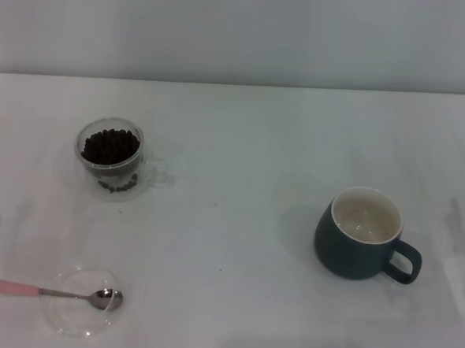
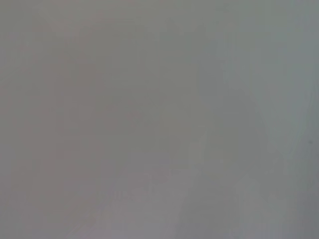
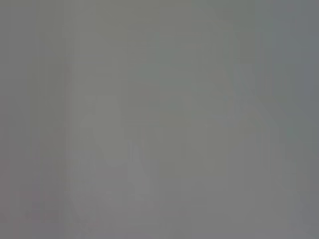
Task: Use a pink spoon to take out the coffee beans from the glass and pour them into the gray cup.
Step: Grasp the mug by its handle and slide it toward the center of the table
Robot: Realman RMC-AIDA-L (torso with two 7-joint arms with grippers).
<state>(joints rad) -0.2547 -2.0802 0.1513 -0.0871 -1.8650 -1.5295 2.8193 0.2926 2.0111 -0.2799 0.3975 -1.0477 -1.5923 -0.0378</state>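
A white table [image 1: 242,143] is seen from above, with four items laid out on it. The pink spoon [image 1: 51,291] lies flat at the near left, its long axis running left to right: the pale pink handle points left, and the metal bowl points right and rests on a flat clear glass dish [image 1: 82,311]. Farther back on the left stands the glass [image 1: 113,159], upright, with its clear handle turned to the right, and the coffee beans [image 1: 110,145] are heaped inside it. Well apart, on the right, the gray cup [image 1: 361,234] stands upright, cream inside, its loop handle pointing right. No gripper is shown in any view, so their position relative to the spoon cannot be told, but both are open. Both wrist views are filled by a plain gray blur.
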